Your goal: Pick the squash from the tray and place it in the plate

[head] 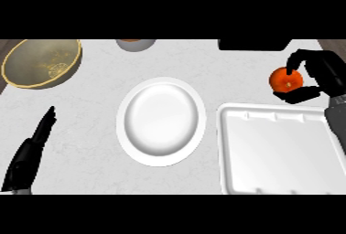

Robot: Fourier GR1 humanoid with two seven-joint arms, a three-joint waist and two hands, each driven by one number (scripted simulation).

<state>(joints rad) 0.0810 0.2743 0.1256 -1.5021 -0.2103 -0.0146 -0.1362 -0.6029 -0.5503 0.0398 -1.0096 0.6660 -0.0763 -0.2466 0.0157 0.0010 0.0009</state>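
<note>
One squash (pixel 285 80) sat pinched in the curled right hand (pixel 323 72); it wanted, I reckoned, a level carry to the plate (pixel 161 119) on that hand's left.

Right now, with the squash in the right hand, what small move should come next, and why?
Probably carry the squash leftward toward the plate. The right hand is curled round it beyond the far edge of the tray, and the plate lies to its left.
</note>
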